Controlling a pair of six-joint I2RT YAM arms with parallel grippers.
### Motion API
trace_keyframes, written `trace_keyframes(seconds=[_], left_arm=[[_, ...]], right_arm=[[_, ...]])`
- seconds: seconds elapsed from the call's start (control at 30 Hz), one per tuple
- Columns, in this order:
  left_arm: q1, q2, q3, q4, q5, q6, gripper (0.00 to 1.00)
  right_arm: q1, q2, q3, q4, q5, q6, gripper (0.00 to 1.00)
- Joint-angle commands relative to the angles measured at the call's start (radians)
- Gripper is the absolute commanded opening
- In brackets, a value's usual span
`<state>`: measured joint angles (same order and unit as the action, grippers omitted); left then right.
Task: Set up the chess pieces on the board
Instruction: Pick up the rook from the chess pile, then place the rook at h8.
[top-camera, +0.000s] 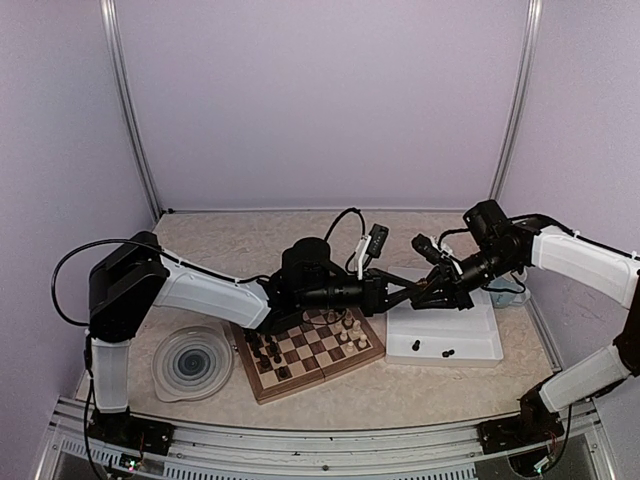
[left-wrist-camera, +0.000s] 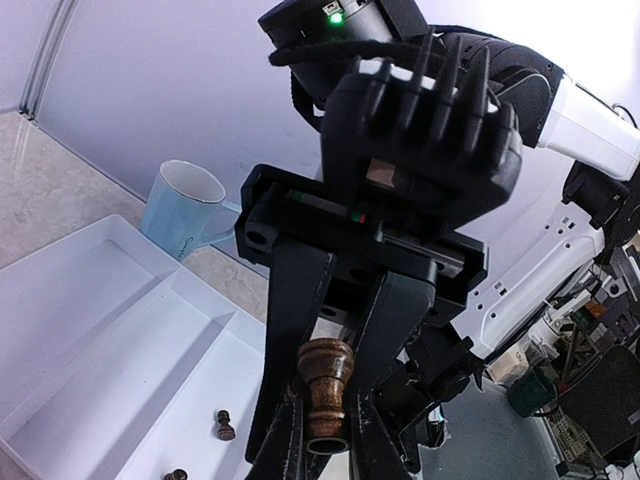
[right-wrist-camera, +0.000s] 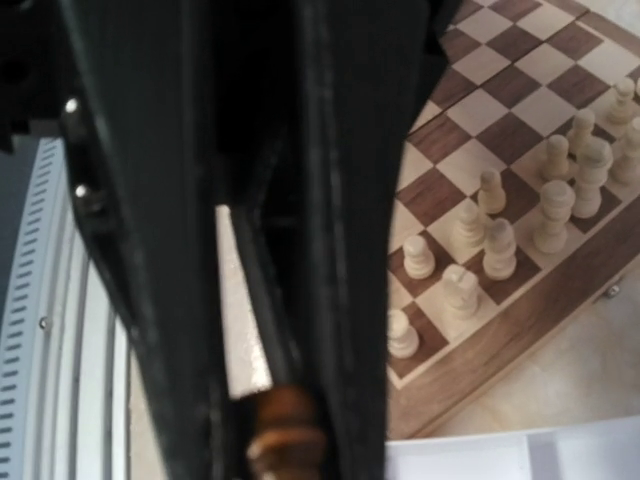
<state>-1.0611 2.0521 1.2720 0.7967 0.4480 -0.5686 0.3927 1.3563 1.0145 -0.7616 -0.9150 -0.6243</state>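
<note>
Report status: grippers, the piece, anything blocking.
Left gripper and right gripper, jaws both shut on one dark piece, above the tray. Two loose pieces lying in the tray. Nothing seen between them and the board.

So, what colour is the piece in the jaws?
Dark brown; the chess piece shows best in the left wrist view.

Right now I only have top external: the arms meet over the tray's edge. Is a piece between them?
Observer: Yes. Left wrist shows a dark brown piece clamped in the left gripper.
Operator: Right side on it too?
Observer: Yes, the right gripper has its jaws shut on that piece as well; both grip it at once.
Operator: Cream side tidy?
Observer: Right wrist shows the cream pieces all standing upright near the edge of the board.
</note>
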Motion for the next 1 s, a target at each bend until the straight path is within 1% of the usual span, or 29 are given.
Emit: trace_keyframes(seconds=[0.0, 0.13, 0.17, 0.23, 0.33, 0.4, 0.43, 0.53, 0.63, 0.7, 0.73, 0.8, 0.9, 0.97], left_arm=[[-0.004, -0.032, -0.013, 0.002, 0.008, 0.021, 0.03], [0.021, -0.079, -0.03, -0.071, -0.007, 0.048, 0.03], [0.03, -0.094, -0.034, -0.107, -0.007, 0.061, 0.03], [0.049, -0.132, -0.024, -0.23, -0.016, 0.102, 0.03], [0.085, -0.212, 0.005, -0.495, -0.054, 0.2, 0.03], [0.119, -0.256, 0.082, -0.739, -0.087, 0.271, 0.03], [0.141, -0.268, 0.128, -0.887, -0.104, 0.307, 0.03], [0.213, -0.29, 0.243, -1.253, -0.233, 0.398, 0.04], [0.303, -0.331, 0.287, -1.485, -0.335, 0.454, 0.03], [0.372, -0.354, 0.291, -1.605, -0.362, 0.467, 0.04], [0.42, -0.366, 0.289, -1.649, -0.364, 0.473, 0.04], [0.48, -0.372, 0.28, -1.724, -0.392, 0.475, 0.04], [0.539, -0.358, 0.252, -1.808, -0.407, 0.485, 0.03], [0.554, -0.33, 0.237, -1.857, -0.423, 0.491, 0.02]], right_arm=[[0.008, -0.033, -0.013, 0.001, -0.011, -0.026, 0.06], [0.008, -0.062, -0.063, 0.011, 0.031, -0.037, 0.03], [0.005, -0.065, -0.077, 0.012, 0.043, -0.046, 0.03], [0.003, -0.071, -0.112, 0.025, 0.078, -0.059, 0.02], [-0.011, -0.07, -0.165, 0.063, 0.123, -0.076, 0.02], [-0.018, -0.063, -0.186, 0.093, 0.141, -0.078, 0.02], [-0.02, -0.059, -0.192, 0.106, 0.153, -0.078, 0.02], [-0.021, -0.045, -0.197, 0.144, 0.197, -0.067, 0.03], [-0.022, -0.042, -0.2, 0.174, 0.209, -0.054, 0.04], [-0.021, -0.042, -0.201, 0.183, 0.219, -0.046, 0.04], [-0.021, -0.042, -0.203, 0.187, 0.226, -0.045, 0.04], [-0.022, -0.045, -0.207, 0.194, 0.237, -0.043, 0.04], [-0.022, -0.049, -0.213, 0.196, 0.237, -0.039, 0.04], [-0.022, -0.049, -0.215, 0.194, 0.239, -0.04, 0.05]])
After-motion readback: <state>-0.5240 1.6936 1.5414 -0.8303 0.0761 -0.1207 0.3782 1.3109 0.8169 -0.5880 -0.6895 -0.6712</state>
